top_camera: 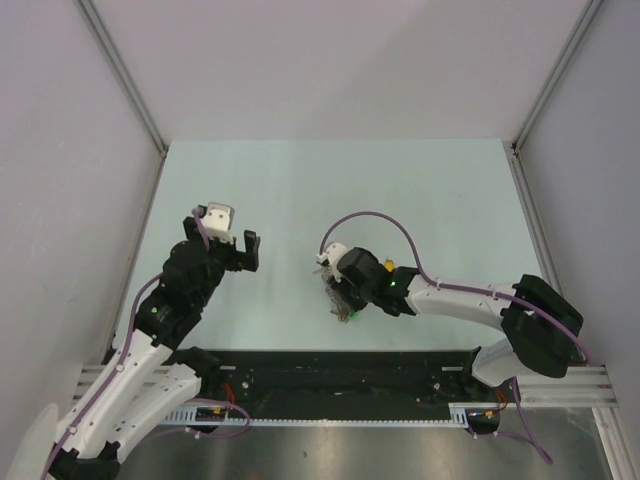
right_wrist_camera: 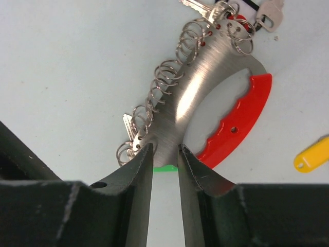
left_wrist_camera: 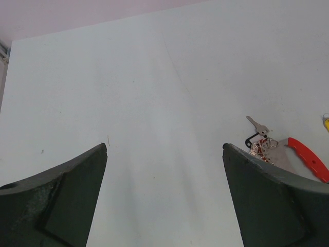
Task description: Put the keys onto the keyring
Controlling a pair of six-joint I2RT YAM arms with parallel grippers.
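The keyring (right_wrist_camera: 205,87), a brushed metal crescent with a red curved band (right_wrist_camera: 237,122), lies flat on the table (top_camera: 300,190) near its middle. Small split rings (right_wrist_camera: 164,77) line its outer edge, and silver keys (right_wrist_camera: 270,14) lie bunched at its far end. No lettering can be read on the metal or the band. A yellow tag (right_wrist_camera: 311,154) lies just beside the red band, apart from it.

The right pincer (right_wrist_camera: 165,152) points down at the crescent's near tip, its fingers (right_wrist_camera: 139,175) drawn close with a narrow gap, where a green sliver (right_wrist_camera: 164,168) shows. I cannot tell whether they grip the metal. The right arm reaches low and leftward from its base, with the wrist bent down.

The left pincer (left_wrist_camera: 164,149) stands released, jaws wide, over bare table well left of the keyring, its arm folded and raised.
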